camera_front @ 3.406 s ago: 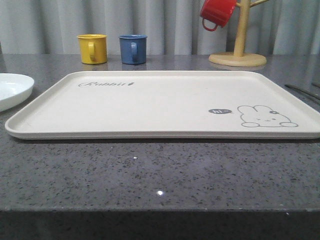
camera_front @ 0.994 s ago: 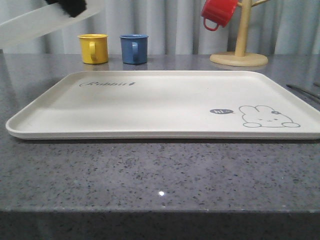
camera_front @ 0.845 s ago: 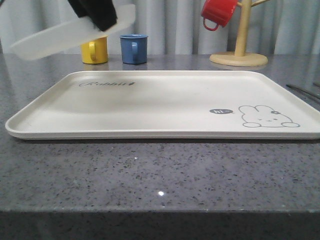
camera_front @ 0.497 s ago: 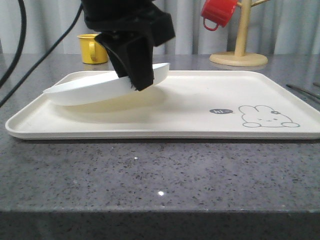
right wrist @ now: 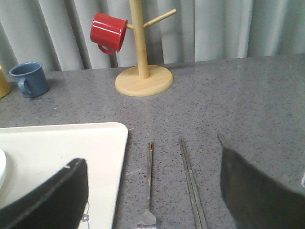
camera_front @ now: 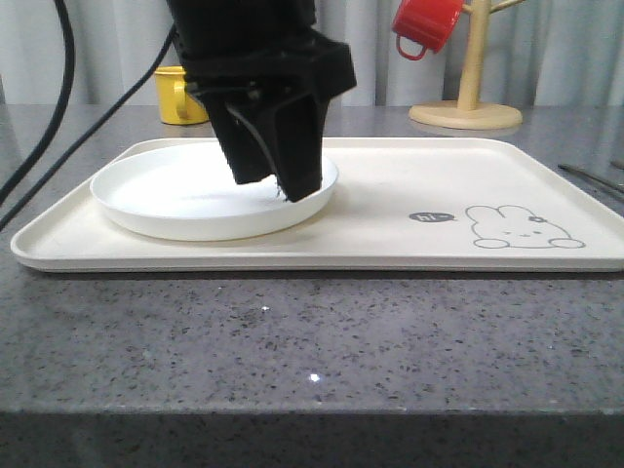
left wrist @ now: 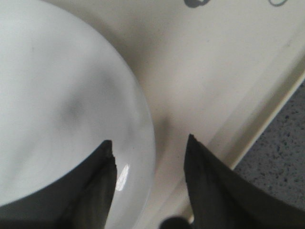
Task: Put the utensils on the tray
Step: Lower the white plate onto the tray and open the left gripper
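White plate (camera_front: 185,195) lies flat on cream tray (camera_front: 409,175), left part. Left gripper (camera_front: 283,180) straddles plate's rim, one finger (left wrist: 95,186) over the plate, the other outside, jaws apart. Right gripper (right wrist: 152,191) spread wide above fork (right wrist: 149,186) and chopsticks (right wrist: 190,183) on grey counter (right wrist: 238,95), beside tray.

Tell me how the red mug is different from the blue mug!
The red mug hangs tipped on a peg of the wooden mug tree, off the table; the blue mug stands upright on the grey counter. Red is bright, blue is dull. Both are small mugs with one handle.
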### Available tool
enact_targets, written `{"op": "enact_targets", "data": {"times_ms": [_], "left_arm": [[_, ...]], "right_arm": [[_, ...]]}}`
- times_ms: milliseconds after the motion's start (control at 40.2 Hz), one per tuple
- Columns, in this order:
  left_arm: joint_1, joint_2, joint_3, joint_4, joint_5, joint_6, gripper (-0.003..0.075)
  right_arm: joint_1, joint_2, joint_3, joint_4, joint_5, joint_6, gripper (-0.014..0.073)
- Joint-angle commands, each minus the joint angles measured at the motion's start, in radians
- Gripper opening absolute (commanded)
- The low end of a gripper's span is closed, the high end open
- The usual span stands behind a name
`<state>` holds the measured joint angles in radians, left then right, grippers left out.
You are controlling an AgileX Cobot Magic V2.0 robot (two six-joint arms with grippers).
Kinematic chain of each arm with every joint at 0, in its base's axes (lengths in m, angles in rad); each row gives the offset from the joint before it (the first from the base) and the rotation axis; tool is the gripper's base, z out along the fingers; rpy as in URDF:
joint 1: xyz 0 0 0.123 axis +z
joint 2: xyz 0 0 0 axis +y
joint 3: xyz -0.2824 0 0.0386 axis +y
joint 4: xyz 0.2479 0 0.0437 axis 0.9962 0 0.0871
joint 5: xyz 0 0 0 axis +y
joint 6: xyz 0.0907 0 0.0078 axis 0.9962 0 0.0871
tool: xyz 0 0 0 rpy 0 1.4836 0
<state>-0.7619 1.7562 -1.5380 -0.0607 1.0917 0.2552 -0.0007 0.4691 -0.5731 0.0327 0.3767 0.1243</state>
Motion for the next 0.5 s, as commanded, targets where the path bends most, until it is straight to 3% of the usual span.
{"op": "enact_targets", "data": {"times_ms": [0,249,472], "left_arm": [[-0.007,-0.048,-0.104,-0.014,0.057,-0.010,0.0332],[0.015,-0.050,-0.192,0.028,0.180,-0.010,-0.0008],[0.120,-0.111,-0.174,0.041,0.180,-0.059,-0.0018]], "right_arm": [[-0.004,0.011,-0.039,-0.001,-0.077,-0.005,0.0592],[-0.004,0.011,-0.039,-0.001,-0.077,-0.005,0.0592],[-0.004,0.011,-0.039,-0.001,-0.077,-0.005,0.0592]]}}
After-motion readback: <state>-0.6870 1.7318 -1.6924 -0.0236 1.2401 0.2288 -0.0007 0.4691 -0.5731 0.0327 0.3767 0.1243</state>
